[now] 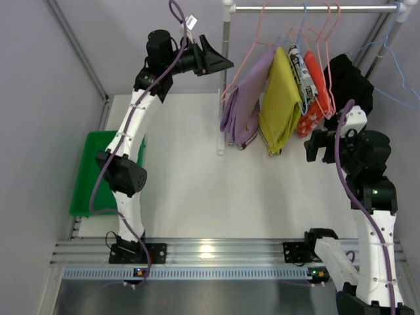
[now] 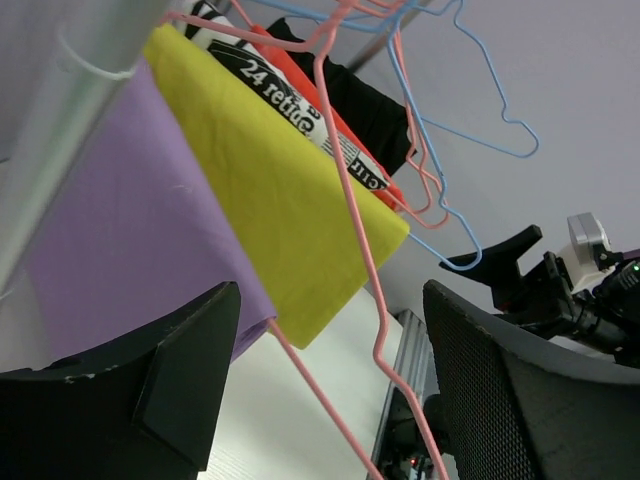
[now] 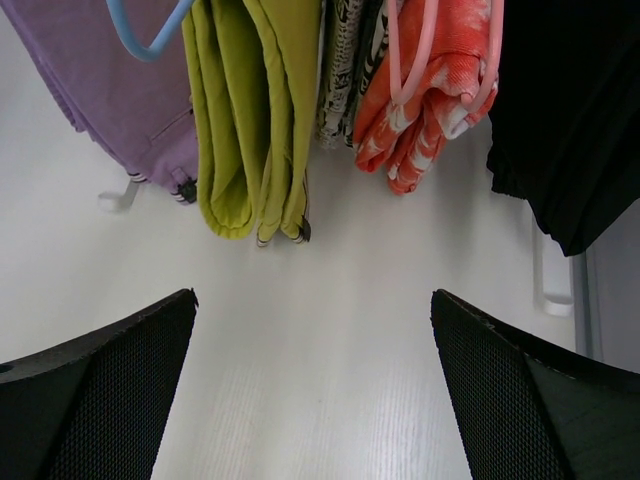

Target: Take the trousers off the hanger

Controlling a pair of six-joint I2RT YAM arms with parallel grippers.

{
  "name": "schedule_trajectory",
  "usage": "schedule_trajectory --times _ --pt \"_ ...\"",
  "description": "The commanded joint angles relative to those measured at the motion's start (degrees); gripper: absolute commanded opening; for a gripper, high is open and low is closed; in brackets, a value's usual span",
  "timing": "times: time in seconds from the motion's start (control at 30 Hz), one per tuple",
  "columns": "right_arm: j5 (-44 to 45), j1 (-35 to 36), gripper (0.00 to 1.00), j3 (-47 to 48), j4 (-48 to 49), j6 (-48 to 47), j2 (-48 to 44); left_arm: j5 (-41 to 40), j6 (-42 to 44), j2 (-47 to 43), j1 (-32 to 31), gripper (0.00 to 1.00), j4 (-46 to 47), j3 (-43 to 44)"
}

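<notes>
At the left end of the rail point(image 1: 361, 8): the trousers point(image 1: 244, 105) hang folded over the hanger point(image 1: 245, 64), leftmost in the row of clothes.
Long axis: it runs from the fold at the hanger down to the hems. Seen from above it slants toward the near left, with the hems nearest the arms.
Hanger: its hook sits over the rail, and its wire slopes down-left toward the post point(image 1: 227, 27).
Right edge: the trousers lie against the yellow garment point(image 1: 281, 105), touching it along their length.
Left edge: the post stands just beside the trousers, leaving little gap.
Hems: they hang over the surface point(image 1: 197, 190).
Left tool point(image 2: 330, 310): raised beside the post with its fingers spread. Pink hanger wire runs through the gap and seems clear of both fingers; which hanger it belongs to I cannot tell.
Right tool point(image 3: 312, 300): its fingers are spread wide and hold nothing. It sits low in front of the orange cloth point(image 3: 430, 90) and the black garment point(image 3: 580, 120), well apart from the trousers.
Open room: bare surface lies between the arms, in front of the clothes. A green bin point(image 1: 98, 170) sits at the left edge.
</notes>
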Motion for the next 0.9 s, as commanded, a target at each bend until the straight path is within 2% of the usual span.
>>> schedule_trajectory --times 0.0,0.13,0.23,0.5,0.63,0.87 --pt "1.20 -1.02 0.99 3.22 -0.81 -0.95 0.06 2.66 -4.03 0.45 -2.43 0.78 8.04 0.10" --pt "1.98 -1.02 1.00 2.87 -0.99 -1.13 -0.20 2.22 -3.76 1.41 -4.45 0.73 7.51 0.01" --pt "2.69 -1.02 0.99 2.61 -0.90 -1.13 -0.55 2.13 -4.20 2.03 -5.95 0.65 7.94 0.01" --pt "3.74 -1.02 0.99 1.29 -1.08 -1.92 -2.40 1.61 -4.64 2.91 -8.76 0.55 9.70 0.62" --pt "4.18 -1.02 1.00 0.50 -1.08 -2.18 -2.93 -0.50 -0.53 2.82 -10.78 0.46 9.01 1.33" --pt "4.54 -1.02 1.00 -0.12 -1.25 -2.18 -3.28 -5.16 -0.68 4.40 -12.19 0.45 10.41 3.34"
